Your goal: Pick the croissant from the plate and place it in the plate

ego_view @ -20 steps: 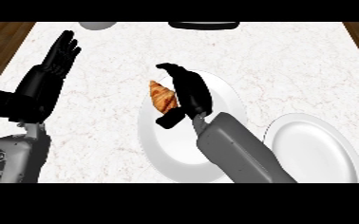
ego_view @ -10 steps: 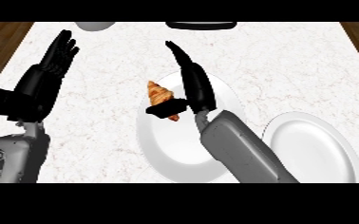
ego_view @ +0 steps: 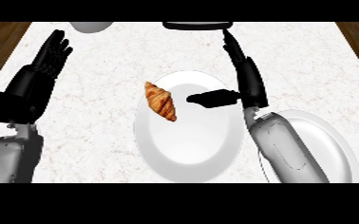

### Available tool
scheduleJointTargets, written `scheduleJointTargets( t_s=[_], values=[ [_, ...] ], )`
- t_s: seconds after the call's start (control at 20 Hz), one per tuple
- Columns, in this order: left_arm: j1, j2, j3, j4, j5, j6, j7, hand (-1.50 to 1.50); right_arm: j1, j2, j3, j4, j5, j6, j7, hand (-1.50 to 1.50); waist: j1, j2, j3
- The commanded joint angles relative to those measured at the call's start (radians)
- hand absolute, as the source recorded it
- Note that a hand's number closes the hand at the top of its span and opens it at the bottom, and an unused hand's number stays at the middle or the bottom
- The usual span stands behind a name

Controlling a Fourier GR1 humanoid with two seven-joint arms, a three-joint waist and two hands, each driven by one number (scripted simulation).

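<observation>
A golden-brown croissant [ego_view: 160, 100] lies on the left rim of a white plate [ego_view: 193, 137] at the middle of the counter. My right hand [ego_view: 247, 83] is open to the right of the croissant, fingers straight and pointing away, thumb stretched left over the plate. A clear gap separates the thumb from the croissant. A second white plate [ego_view: 319, 144] sits at the right, partly hidden by my right forearm. My left hand [ego_view: 38, 78] rests open at the left edge, fingers up.
A grey bowl [ego_view: 91, 26] sits at the counter's far edge on the left, and a dark object [ego_view: 198, 25] at the far edge in the middle. Dark wood shows past the counter's left and right far corners.
My right hand has opened and drawn to the right, away from the croissant. The croissant now lies free on the plate's left rim. The left hand has not moved.
</observation>
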Motion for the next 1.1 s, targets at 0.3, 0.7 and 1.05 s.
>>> scheduleJointTargets(
  t_s=[0.3, 0.7, 1.05],
  values=[
    [-0.025, -0.001, 0.017, 0.016, 0.002, -0.023, 0.008, 0.0, 0.208, -0.243, -0.256, -0.118, -0.208, 0.301, -0.186, -1.5, -0.001, 0.001, 0.0],
    [0.006, -0.051, -0.01, 0.012, -0.042, -0.011, -0.033, 0.0, 0.25, -0.338, -0.406, -0.056, -0.263, 0.48, -0.243, -1.5, 0.006, 0.002, 0.0],
    [-0.014, -0.042, 0.008, 0.006, -0.041, -0.024, -0.003, 0.0, 0.357, -0.352, -0.454, 0.021, -0.163, 0.53, -0.464, -1.5, 0.003, 0.002, 0.0]
  ],
)
